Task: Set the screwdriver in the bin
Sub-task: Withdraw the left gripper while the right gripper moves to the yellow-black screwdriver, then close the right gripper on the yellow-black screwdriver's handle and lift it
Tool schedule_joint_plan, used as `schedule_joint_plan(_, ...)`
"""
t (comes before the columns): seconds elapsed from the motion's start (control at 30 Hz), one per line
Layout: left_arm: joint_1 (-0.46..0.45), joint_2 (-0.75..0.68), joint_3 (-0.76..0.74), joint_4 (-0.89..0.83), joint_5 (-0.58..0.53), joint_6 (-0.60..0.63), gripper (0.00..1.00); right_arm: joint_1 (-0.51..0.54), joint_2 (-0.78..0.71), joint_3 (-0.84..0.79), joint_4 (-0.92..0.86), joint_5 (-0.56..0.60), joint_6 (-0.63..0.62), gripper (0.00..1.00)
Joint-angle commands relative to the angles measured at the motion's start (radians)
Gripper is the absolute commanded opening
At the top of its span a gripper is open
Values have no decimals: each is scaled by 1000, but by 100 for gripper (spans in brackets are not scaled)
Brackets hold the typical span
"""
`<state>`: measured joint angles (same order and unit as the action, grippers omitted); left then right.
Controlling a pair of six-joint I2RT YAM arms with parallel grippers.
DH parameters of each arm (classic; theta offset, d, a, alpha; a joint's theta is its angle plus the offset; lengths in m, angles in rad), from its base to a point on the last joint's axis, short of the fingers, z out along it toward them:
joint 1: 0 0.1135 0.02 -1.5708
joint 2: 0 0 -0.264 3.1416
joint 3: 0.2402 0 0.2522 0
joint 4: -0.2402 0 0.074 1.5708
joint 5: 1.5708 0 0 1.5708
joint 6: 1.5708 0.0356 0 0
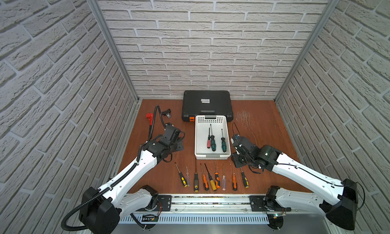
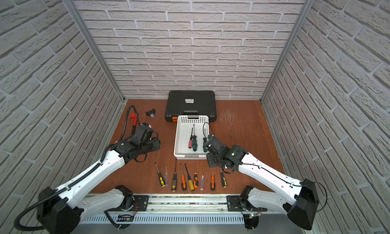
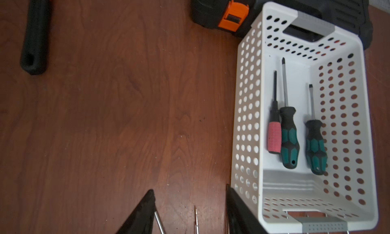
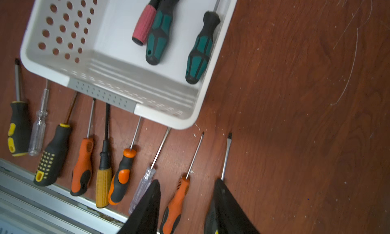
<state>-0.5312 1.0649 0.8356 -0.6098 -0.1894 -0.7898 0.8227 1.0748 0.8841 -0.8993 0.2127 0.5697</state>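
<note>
The white bin stands mid-table and holds three screwdrivers: a pink-handled one and two with green and black handles. Several more screwdrivers lie in a row in front of it. My right gripper hovers open by the bin's near right corner, over the right end of the row. An orange-handled screwdriver lies on the table between its jaws, untouched. My left gripper is open and empty, left of the bin.
A black ribbed tool case lies behind the bin against the back wall. A red and black tool and a small black part lie at the back left. A metal rail runs along the table's front edge.
</note>
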Motion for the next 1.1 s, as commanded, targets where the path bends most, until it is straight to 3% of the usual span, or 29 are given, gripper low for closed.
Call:
schedule_joint_plan(0.0, 22, -31, -14, 13, -64, -39, 55, 40, -42, -54, -137, 59, 152, 45)
schedule_joint_plan(0.27, 24, 17, -30, 24, -48, -77, 55, 76, -14, -167, -183, 1, 266, 56)
schedule_joint_plan(0.4, 23, 25, -40, 45, -35, -84, 55, 76, -3, -215, -114, -31, 307, 58)
schedule_joint_plan(1.07, 47, 16, -77, 57, -34, -109, 55, -1, 62, -347, 53, -154, 310, 52)
